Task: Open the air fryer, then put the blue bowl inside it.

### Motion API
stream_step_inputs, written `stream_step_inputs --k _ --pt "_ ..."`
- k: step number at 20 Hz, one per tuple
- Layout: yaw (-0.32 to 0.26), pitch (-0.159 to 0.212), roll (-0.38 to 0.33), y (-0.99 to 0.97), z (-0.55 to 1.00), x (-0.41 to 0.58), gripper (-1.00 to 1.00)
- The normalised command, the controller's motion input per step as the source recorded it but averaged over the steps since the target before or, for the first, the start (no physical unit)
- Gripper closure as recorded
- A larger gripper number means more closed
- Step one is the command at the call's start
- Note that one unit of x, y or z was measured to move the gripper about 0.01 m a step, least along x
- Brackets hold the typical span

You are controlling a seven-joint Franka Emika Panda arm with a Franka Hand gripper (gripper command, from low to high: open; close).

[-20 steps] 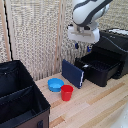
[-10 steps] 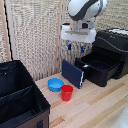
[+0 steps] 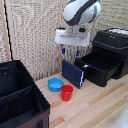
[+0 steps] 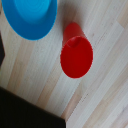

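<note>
The black air fryer [image 3: 112, 45] stands at the exterior view's right with its drawer [image 3: 97, 67] pulled out. I cannot make out its handle; a dark blue panel stands in front of the drawer face. The light-blue bowl [image 3: 55, 84] sits on the wooden table and also shows in the wrist view [image 4: 30, 17]. My gripper [image 3: 71, 52] hangs open and empty above the table, above the panel and a little to the right of the bowl. Its fingers do not show in the wrist view.
A red cup [image 3: 67, 92] stands right beside the bowl, also in the wrist view [image 4: 76, 52]. The dark blue flat panel [image 3: 73, 73] stands upright between bowl and drawer. A black fabric bin [image 3: 20, 100] fills the exterior view's lower left. A slatted screen stands behind.
My gripper has moved toward the exterior view's left, away from the fryer's drawer and toward the space above the bowl and cup. The objects on the table have not moved.
</note>
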Motion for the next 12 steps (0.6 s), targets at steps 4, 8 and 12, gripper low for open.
stream_step_inputs --k 4,8,12 --pt "0.050 0.017 -0.027 0.36 -0.22 0.004 -1.00" --pt "0.014 0.000 -0.101 0.28 -0.29 0.005 -1.00" --pt "0.018 0.000 -0.130 0.04 -0.38 0.104 -1.00"
